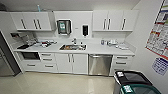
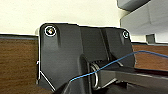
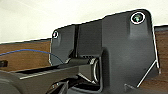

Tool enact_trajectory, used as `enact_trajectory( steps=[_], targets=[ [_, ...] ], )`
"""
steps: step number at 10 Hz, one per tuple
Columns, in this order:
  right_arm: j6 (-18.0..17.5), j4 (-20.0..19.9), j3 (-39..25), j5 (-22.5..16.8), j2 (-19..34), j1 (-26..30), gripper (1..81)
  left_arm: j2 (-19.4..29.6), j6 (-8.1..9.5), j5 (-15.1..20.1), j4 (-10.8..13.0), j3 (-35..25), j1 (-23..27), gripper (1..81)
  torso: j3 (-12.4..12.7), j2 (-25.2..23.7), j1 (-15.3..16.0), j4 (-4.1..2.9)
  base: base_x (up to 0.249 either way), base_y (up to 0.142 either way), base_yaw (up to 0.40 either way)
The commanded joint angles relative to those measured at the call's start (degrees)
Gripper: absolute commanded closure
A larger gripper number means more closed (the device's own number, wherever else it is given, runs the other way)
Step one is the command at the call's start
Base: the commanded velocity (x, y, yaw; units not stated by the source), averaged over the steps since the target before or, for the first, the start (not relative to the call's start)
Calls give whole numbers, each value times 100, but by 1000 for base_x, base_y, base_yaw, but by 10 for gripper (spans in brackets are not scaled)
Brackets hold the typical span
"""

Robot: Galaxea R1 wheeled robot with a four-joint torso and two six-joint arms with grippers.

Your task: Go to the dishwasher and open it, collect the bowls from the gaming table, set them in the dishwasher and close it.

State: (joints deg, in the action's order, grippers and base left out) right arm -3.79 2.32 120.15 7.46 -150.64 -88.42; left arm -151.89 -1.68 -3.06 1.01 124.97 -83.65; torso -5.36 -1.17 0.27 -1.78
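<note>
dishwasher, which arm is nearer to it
Right, as a guess: the dishwasher stands right of the head view's centre, on the right arm's side; the left arm's side faces the sink.

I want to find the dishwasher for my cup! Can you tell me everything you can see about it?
The dishwasher is the shiny steel-looking panel under the white counter, to the right of the sink. A horizontal bar handle runs across its top edge. Its door is closed and upright, flush with the white cabinet doors on one side and the drawers on the other. Its bottom reaches the pale floor. Nothing touches its front.
</note>
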Motion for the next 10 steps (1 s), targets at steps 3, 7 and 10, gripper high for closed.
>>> enact_trajectory(
  steps=[3, 7, 10],
  targets=[
    [28, 111, -72, -315, 146, 223, 10, 133, -8, 288, -13, -60, 257, 10, 0, 0, 0, 0, 100, 0, 0],
    [28, 102, -72, -315, 146, 223, 10, 141, -8, 288, -13, -60, 257, 10, -2, 5, 0, 0, 99, 0, 0],
    [28, 111, -81, -315, 146, 232, 10, 150, -8, 288, -13, -60, 257, 10, -2, 2, -2, 0, 99, 0, 0]
  ],
)
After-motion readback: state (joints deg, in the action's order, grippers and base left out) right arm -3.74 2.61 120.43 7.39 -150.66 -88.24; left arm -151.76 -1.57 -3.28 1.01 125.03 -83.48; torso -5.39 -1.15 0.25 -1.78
